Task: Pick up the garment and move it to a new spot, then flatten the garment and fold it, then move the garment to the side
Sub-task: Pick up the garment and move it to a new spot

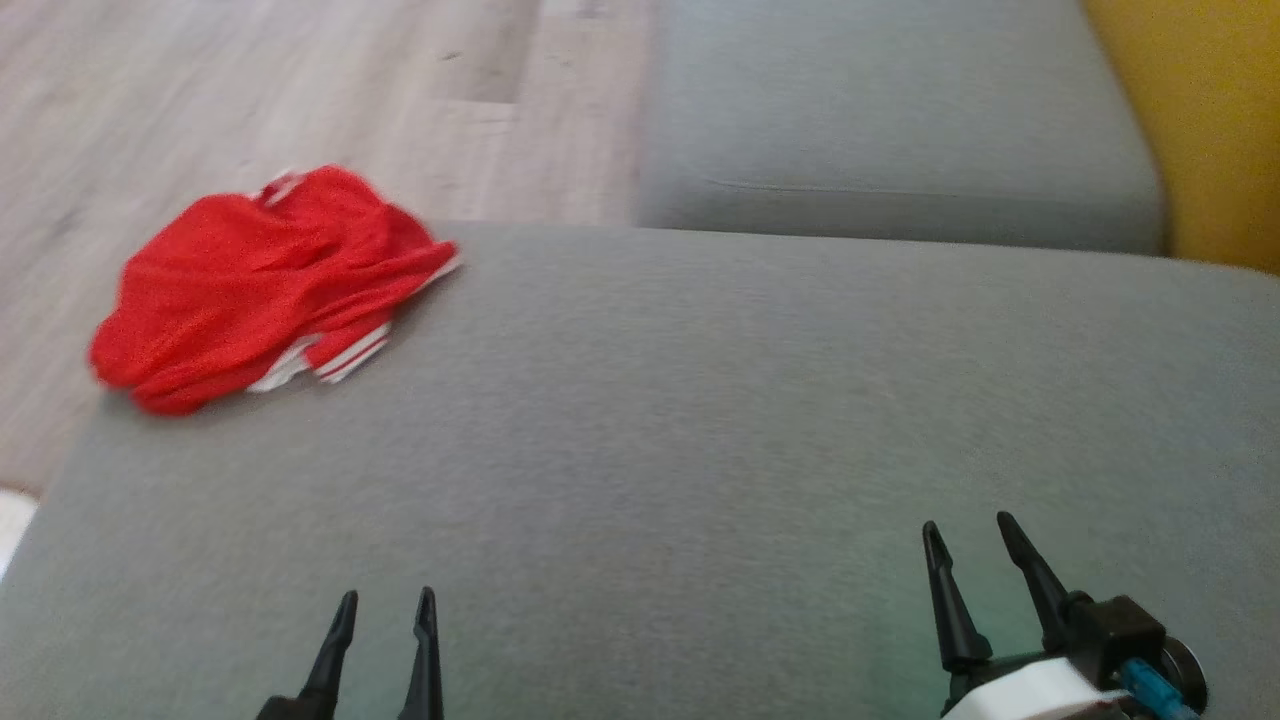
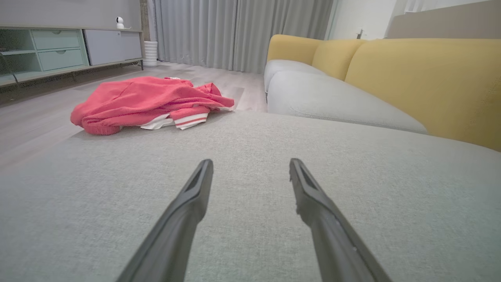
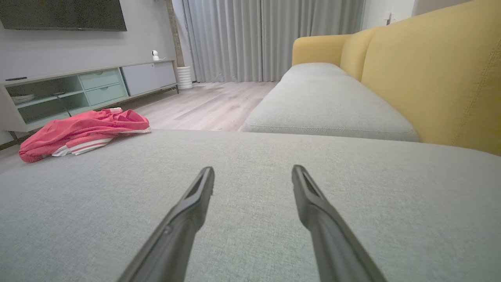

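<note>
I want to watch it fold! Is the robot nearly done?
Nothing looks done: the crumpled red garment with white stripes lies bunched on the grey fabric cushion. In hand: the left gripper and right gripper hover empty, fingers apart. Left: picking up, flattening, folding, moving aside.

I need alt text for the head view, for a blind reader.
A crumpled red garment with white stripes lies untouched at the far left corner of a grey cushion. The left hand and right hand, both open, point up from the near edge, apart from it. A wood floor lies beyond.
</note>
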Motion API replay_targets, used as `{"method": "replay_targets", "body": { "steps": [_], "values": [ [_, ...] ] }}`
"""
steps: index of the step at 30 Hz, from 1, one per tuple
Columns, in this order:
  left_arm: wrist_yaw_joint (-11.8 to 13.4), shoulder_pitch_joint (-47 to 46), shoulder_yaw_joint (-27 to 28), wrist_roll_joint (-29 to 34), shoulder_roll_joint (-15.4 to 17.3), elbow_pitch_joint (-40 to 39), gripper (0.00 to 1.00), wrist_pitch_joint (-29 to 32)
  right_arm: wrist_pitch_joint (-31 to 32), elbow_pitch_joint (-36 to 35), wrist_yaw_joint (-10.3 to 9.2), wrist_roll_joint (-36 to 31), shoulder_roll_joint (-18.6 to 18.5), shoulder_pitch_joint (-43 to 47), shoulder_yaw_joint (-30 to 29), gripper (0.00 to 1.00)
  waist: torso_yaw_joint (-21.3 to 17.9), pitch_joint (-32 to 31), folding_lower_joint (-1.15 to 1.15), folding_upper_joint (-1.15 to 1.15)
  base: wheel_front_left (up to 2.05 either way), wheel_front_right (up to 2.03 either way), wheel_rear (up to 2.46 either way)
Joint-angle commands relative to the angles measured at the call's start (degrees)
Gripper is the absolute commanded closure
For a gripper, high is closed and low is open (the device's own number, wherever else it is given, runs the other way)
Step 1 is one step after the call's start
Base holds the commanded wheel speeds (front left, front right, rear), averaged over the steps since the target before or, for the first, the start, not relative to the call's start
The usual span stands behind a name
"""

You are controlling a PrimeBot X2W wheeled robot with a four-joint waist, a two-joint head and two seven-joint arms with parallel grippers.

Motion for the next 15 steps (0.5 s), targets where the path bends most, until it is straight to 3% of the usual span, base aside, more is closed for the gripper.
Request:
{"method": "replay_targets", "body": {
  "steps": [1, 10, 15],
  "values": [
    [0.16, -2.14, 1.50, -0.04, 0.77, -1.75, 0.00, -0.63, -0.78, -2.17, 0.44, 0.54, -0.52, -2.09, 1.19, 0.00, 3.98, 0.07, 0.00, 0.00, 0.00, 0.00, 0.00],
    [0.56, -2.85, 2.09, -0.32, 2.38, -3.00, 0.00, -0.06, -0.78, -2.74, 0.44, 2.10, -0.52, -3.36, 2.31, 0.00, 15.51, 0.72, 0.00, 0.00, 0.00, 0.00, 0.00],
    [1.56, -2.41, 3.49, -1.20, 2.63, -4.46, 0.00, -0.20, -0.78, -2.43, 0.44, 1.97, -0.52, -5.45, 4.32, 0.00, 17.72, 2.37, 0.00, 0.00, 0.00, 0.00, 0.00]
  ]
}}
